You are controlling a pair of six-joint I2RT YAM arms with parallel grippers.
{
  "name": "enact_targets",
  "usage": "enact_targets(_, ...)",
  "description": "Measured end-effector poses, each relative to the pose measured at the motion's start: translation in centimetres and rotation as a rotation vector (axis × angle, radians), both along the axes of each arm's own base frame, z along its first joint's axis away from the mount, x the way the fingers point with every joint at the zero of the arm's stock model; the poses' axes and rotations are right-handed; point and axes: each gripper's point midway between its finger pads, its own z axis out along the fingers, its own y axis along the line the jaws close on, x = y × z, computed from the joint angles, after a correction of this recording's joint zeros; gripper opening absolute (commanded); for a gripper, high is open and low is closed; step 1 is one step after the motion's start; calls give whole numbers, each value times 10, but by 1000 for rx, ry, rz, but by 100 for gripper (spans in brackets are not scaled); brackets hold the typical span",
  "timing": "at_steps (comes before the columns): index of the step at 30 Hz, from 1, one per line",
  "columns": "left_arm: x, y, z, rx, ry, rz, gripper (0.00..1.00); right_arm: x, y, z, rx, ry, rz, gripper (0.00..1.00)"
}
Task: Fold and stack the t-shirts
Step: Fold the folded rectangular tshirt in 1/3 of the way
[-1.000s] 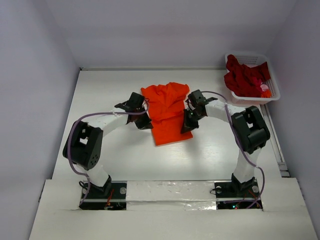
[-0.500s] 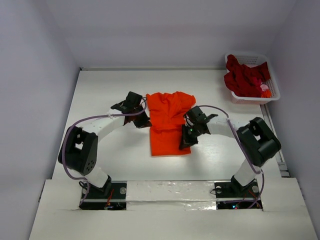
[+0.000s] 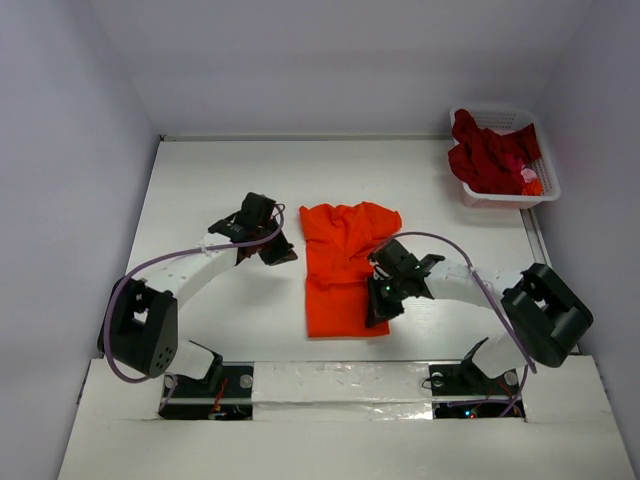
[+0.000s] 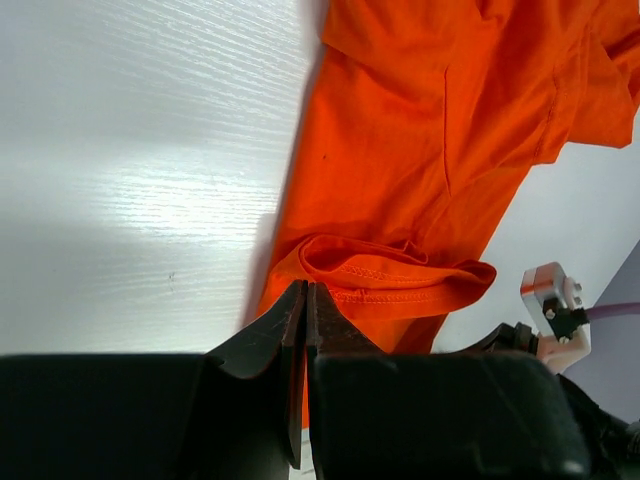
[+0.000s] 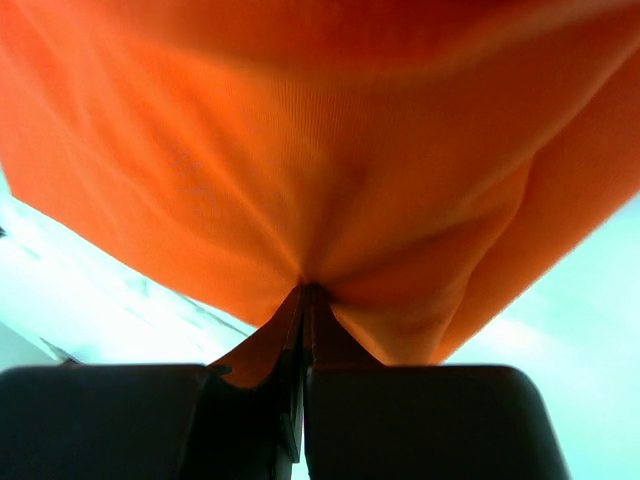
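The orange t-shirt (image 3: 345,265) sits pretty much in the middle of the worktop (image 3: 220,190), a bit toward the near edge. It's a long narrow shape running far to near. The sleeve end, toward the far edge, is wider and wrinkly, and the near half lies flatter, more like a rectangle. In the left wrist view there's a rolled-over bit of stitched hem (image 4: 385,275) bunched across it.

The right gripper (image 3: 378,305) is at the shirt's right edge, toward the near end. Its wrist cam shows the fingers pinched together with the cloth puckering right at the tips (image 5: 305,295), so it's clamped on the orange t-shirt. The left gripper (image 3: 272,248) is just beside the shirt's left edge, over bare worktop, fingers pressed together (image 4: 305,295).

The red t-shirts (image 3: 490,150) are heaped in the white basket (image 3: 505,200) at the far right corner. They're all tangled in one pile, so there's no way to count them.

Hard to make out: the right wrist view is mostly blurry orange, so which part of the shirt it has is anyone's guess. From above, both grippers are just dark blobs, and the fingertips don't show.
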Motion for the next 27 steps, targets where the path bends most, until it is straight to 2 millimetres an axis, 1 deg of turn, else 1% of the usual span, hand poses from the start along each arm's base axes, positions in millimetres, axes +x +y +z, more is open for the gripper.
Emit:
enact_targets(3, 0, 1, 0, 5, 1, 5, 0, -9, -3, 1, -26, 4, 16, 0)
enact_targets(5, 0, 2, -1, 11, 3, 8, 0, -10, -7, 4, -54, 2, 14, 0)
enact_targets(6, -1, 3, -1, 14, 5, 9, 0, -10, -9, 8, -63, -4, 10, 4)
enact_targets(7, -1, 4, 0, 20, 7, 12, 3, -8, -9, 15, -67, -15, 6, 15)
enact_targets(9, 3, 7, 5, 34, 1, 22, 16, 1, -5, 38, -51, -58, -1, 30)
enact_targets(10, 7, 8, 11, 33, -10, 29, 22, 9, -1, 56, -36, -94, -7, 43)
enact_targets(11, 14, 8, 18, 31, -30, 36, 34, 21, 6, 79, -5, -145, -15, 49)
enact_targets(13, 32, 15, 33, 22, -81, 68, 42, 51, 17, 134, 89, -269, -45, 62)
enact_targets(14, 42, 20, 41, 21, -111, 86, 47, 67, 18, 160, 135, -324, -73, 65)
enact_targets(15, 52, 27, 48, 20, -145, 101, 49, 85, 14, 185, 178, -384, -113, 67)
enact_targets(16, 61, 33, 53, 20, -170, 119, 49, 108, 5, 208, 212, -445, -171, 67)
enact_targets(17, 70, 40, 58, 19, -197, 133, 50, 131, -9, 225, 231, -499, -235, 66)
enact_targets(18, 76, 46, 61, 19, -212, 144, 50, 150, -22, 234, 233, -535, -293, 66)
enact_targets(19, 83, 51, 63, 17, -225, 150, 51, 169, -35, 235, 222, -548, -346, 66)
enact_targets(20, 89, 56, 63, 16, -232, 157, 52, 185, -45, 230, 204, -539, -385, 66)
enact_targets(21, 97, 60, 62, 16, -238, 165, 52, 200, -50, 225, 189, -525, -410, 66)
enact_targets(22, 103, 62, 60, 15, -242, 166, 52, 213, -51, 216, 176, -505, -422, 66)
enact_targets(24, 109, 60, 52, 7, -237, 157, 52, 235, -48, 183, 137, -433, -427, 65)
enact_targets(26, 113, 54, 42, -9, -220, 137, 50, 247, -49, 151, 103, -359, -432, 64)
enact_targets(27, 115, 51, 35, -16, -209, 128, 50, 251, -50, 139, 93, -331, -432, 64)
